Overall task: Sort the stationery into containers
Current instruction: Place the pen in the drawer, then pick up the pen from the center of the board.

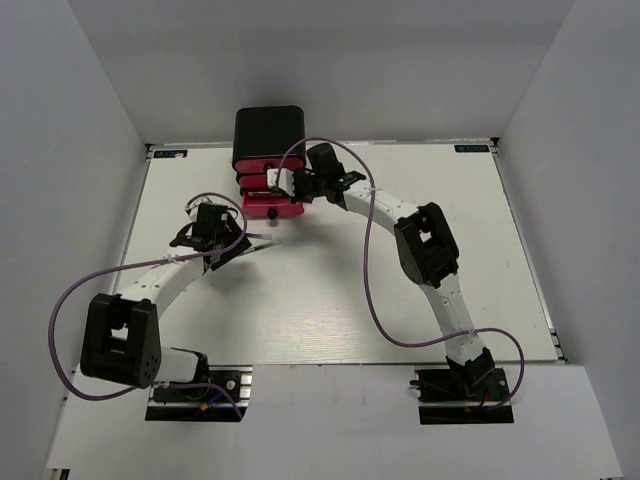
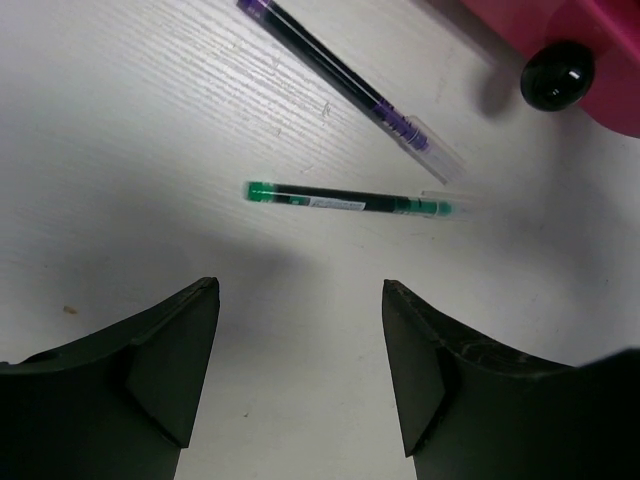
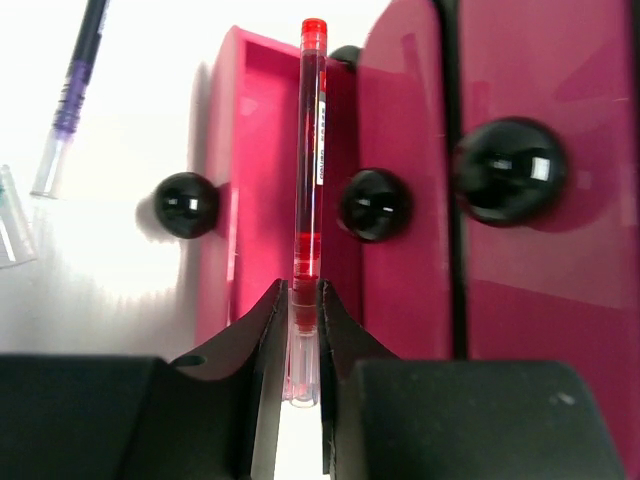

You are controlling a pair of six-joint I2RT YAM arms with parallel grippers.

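The containers are three pink drawers (image 1: 268, 186) in a black box (image 1: 268, 130) at the table's far middle. The lowest drawer (image 3: 240, 150) is pulled out; the other two look pushed in. My right gripper (image 3: 304, 295) is shut on a red pen (image 3: 311, 150) by its clear tip end and holds it lengthwise over the open drawer. My left gripper (image 2: 298, 290) is open and empty above the table, just short of a green pen (image 2: 350, 202). A black pen with purple bands (image 2: 340, 75) lies beyond the green pen, near the lowest drawer's black knob (image 2: 557, 73).
The two loose pens (image 1: 262, 240) lie on the white table (image 1: 400, 300) just in front of the drawers, between the arms. The black pen also shows at the right wrist view's upper left (image 3: 75, 90). White walls enclose the table on three sides.
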